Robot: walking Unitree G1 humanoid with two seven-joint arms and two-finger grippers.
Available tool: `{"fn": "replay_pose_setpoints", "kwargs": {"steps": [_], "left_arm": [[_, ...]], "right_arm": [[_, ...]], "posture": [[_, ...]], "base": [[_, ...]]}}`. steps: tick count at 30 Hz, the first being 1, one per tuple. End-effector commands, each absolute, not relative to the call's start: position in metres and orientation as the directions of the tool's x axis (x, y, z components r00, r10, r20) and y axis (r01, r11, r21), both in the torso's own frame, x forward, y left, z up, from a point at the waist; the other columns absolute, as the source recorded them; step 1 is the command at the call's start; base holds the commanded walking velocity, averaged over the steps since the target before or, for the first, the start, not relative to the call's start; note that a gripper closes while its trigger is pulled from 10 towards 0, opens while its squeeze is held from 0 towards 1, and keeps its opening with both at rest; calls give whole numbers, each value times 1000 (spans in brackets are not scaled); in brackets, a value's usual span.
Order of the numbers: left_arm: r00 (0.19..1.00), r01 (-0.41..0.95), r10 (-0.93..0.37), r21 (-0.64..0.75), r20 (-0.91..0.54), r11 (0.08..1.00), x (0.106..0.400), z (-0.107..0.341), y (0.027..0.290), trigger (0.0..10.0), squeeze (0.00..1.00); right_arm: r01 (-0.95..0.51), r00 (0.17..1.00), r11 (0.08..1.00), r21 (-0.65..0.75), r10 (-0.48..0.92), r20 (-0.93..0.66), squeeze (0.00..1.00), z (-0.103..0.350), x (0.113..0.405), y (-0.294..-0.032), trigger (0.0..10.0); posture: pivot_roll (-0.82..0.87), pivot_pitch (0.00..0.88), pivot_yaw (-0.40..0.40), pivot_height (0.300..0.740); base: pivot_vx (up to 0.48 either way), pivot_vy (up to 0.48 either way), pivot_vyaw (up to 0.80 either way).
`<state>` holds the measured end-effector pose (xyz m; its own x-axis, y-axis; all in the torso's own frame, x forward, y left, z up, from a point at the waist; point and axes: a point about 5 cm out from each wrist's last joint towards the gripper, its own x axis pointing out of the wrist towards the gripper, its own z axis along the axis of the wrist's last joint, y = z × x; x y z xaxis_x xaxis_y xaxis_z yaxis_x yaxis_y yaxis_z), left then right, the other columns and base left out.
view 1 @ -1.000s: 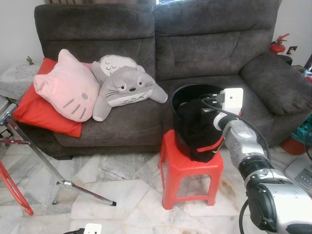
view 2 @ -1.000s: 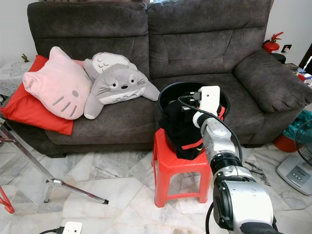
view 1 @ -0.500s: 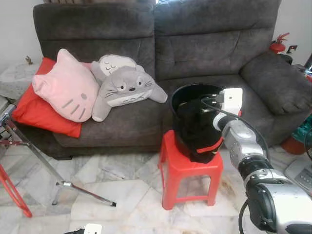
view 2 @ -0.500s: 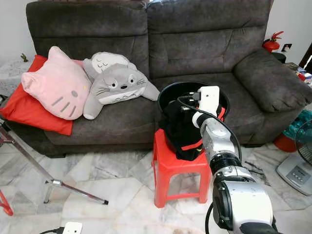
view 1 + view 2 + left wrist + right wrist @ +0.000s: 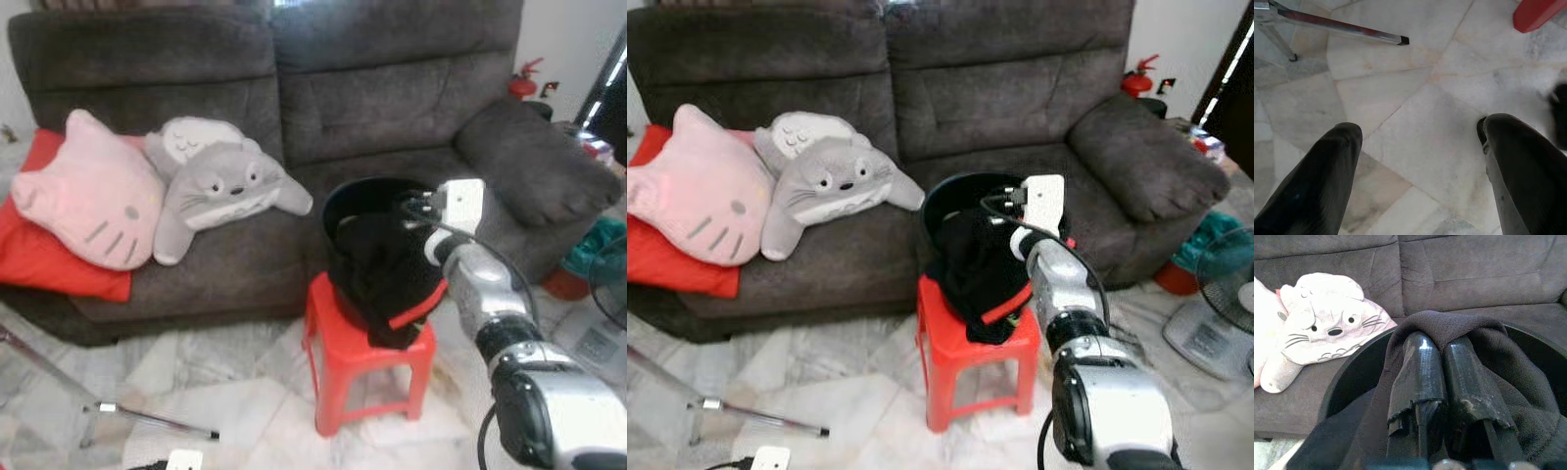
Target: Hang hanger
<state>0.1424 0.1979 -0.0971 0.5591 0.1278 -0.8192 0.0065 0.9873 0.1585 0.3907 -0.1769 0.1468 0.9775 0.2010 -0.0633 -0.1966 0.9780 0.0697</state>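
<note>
A black bucket point(image 5: 364, 188) stands on a red plastic stool point(image 5: 341, 380) in front of the sofa. A black garment point(image 5: 384, 282) with a red strip point(image 5: 415, 305) spills over the bucket's near rim. My right arm point(image 5: 488, 305) reaches to the bucket. In the right wrist view my right gripper point(image 5: 1440, 350) is shut on a fold of the black garment point(image 5: 1459, 325), just above the bucket's opening. My left gripper point(image 5: 1418, 132) hangs open over the marble floor with nothing between its fingers.
A dark grey sofa point(image 5: 392, 88) holds a pink cat cushion point(image 5: 88, 201), a grey plush point(image 5: 220, 186) and a red cushion point(image 5: 44, 264). A metal rack leg point(image 5: 147, 419) lies on the floor at the left. A fan point(image 5: 1220, 304) stands at the right.
The whole picture has slid left and blurred, so the camera has turned right. My right gripper stays shut on the garment at the bucket.
</note>
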Motion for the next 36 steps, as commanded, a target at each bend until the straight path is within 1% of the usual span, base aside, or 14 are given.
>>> {"fn": "replay_pose_setpoints", "kwargs": {"steps": [1, 4, 9, 10, 16, 17, 19, 21, 22, 24, 25, 27, 28, 36], "left_arm": [[549, 27, 124, 166, -827, 986, 141, -98, 198, 10000, 0], [548, 30, 123, 166, -827, 986, 141, -98, 198, 10000, 0], [548, 30, 122, 165, -827, 986, 141, -98, 198, 10000, 0], [548, 32, 121, 166, -828, 986, 141, -98, 198, 10000, 0], [547, 37, 118, 164, -829, 986, 141, -98, 198, 10000, 0], [547, 38, 115, 162, -829, 986, 141, -98, 197, 10000, 0], [544, 40, 109, 155, -832, 987, 141, -98, 197, 10000, 0], [542, 39, 106, 152, -834, 988, 140, -98, 197, 10000, 0], [542, 39, 106, 151, -834, 988, 140, -98, 197, 10000, 0], [542, 43, 105, 153, -834, 987, 141, -98, 197, 10000, 0], [542, 45, 105, 153, -834, 987, 141, -98, 197, 10000, 0], [541, 45, 106, 154, -834, 987, 141, -98, 197, 10000, 0], [542, 43, 108, 156, -834, 987, 141, -98, 197, 10000, 0], [544, 38, 110, 156, -832, 987, 142, -98, 196, 10000, 0]], "right_arm": [[-234, 971, 971, 56, 236, -29, 0, 153, 392, -173, 0], [-328, 944, 943, 47, 329, -23, 0, 153, 391, -160, 0], [-369, 928, 928, 41, 371, -33, 0, 151, 389, -154, 0], [-448, 892, 894, 26, 448, -50, 0, 145, 386, -143, 0], [-535, 841, 845, 25, 535, -80, 0, 136, 379, -126, 0], [-574, 814, 818, 25, 574, -95, 0, 131, 375, -119, 0], [-607, 789, 794, 23, 606, -105, 0, 126, 370, -112, 6157], [-630, 769, 775, 38, 631, -102, 0, 121, 364, -106, 4588], [-632, 768, 774, 39, 633, -101, 0, 120, 363, -106, 4588], [-640, 761, 767, 38, 640, -102, 0, 119, 361, -104, 3725], [-643, 759, 765, 38, 643, -102, 0, 118, 360, -104, 3686], [-644, 757, 764, 41, 644, -105, 0, 117, 358, -104, 4824], [-643, 758, 765, 41, 643, -108, 0, 117, 355, -103, 10000], [-630, 768, 776, 25, 628, -123, 0, 118, 347, -104, 10000]], "posture": [[-131, 0, 87, 740], [-132, 0, 86, 740], [-132, 0, 86, 740], [-132, 0, 86, 740], [-133, 0, 84, 740], [-131, 0, 83, 740], [-130, 0, 82, 740], [-134, 0, 82, 740], [-136, 0, 82, 740], [-138, 0, 83, 740], [-138, 0, 83, 740], [-138, 0, 83, 740], [-138, 0, 83, 740], [-140, 0, 80, 740]], "base": [[326, 0, 0], [330, 0, 0], [330, 0, 0], [300, 0, 0], [50, 0, 0], [0, 0, 0], [0, 0, 0], [0, 0, 0], [0, 0, 0], [0, 0, 0], [0, 0, 0], [0, 0, 0], [0, 0, 0], [0, 0, 0]]}}
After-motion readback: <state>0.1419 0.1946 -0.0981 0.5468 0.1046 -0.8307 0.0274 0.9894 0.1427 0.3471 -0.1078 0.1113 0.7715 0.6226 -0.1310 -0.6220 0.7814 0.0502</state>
